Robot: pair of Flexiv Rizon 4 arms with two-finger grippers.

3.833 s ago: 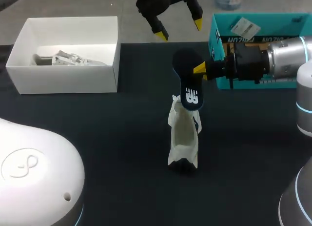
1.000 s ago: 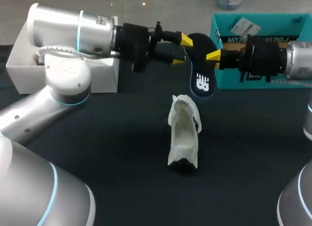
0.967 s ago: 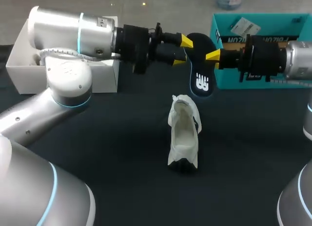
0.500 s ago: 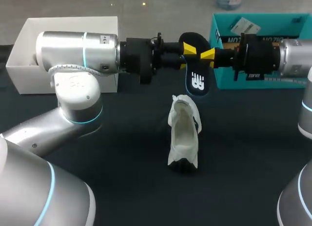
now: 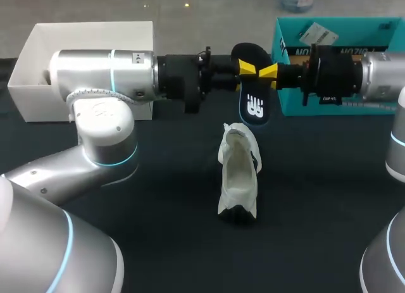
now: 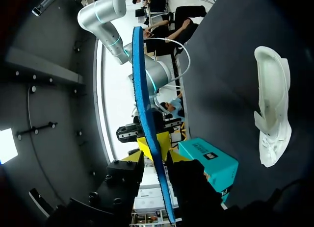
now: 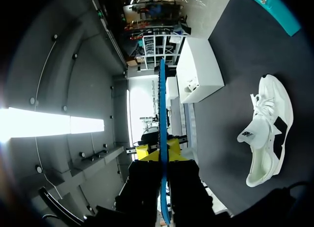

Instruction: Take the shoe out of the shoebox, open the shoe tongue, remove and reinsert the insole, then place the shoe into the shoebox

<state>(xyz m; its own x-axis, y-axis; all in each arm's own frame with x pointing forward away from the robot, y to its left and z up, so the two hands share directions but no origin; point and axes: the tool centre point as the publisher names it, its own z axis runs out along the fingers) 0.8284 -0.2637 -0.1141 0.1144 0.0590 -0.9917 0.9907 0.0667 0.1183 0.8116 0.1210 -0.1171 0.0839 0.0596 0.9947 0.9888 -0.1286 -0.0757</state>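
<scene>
Insole (image 5: 254, 98) hangs in the air, right above the white shoe (image 5: 238, 176) lying on the dark table (image 5: 158, 211). Both the left claw (image 5: 245, 67) and the right claw (image 5: 269, 70) are squeezed almost closed, pinching its top end from both sides.

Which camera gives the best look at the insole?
The head view: the insole shows its broad dark face and white logo. The left wrist and right wrist views catch it edge-on, a thin blue strip.
</scene>
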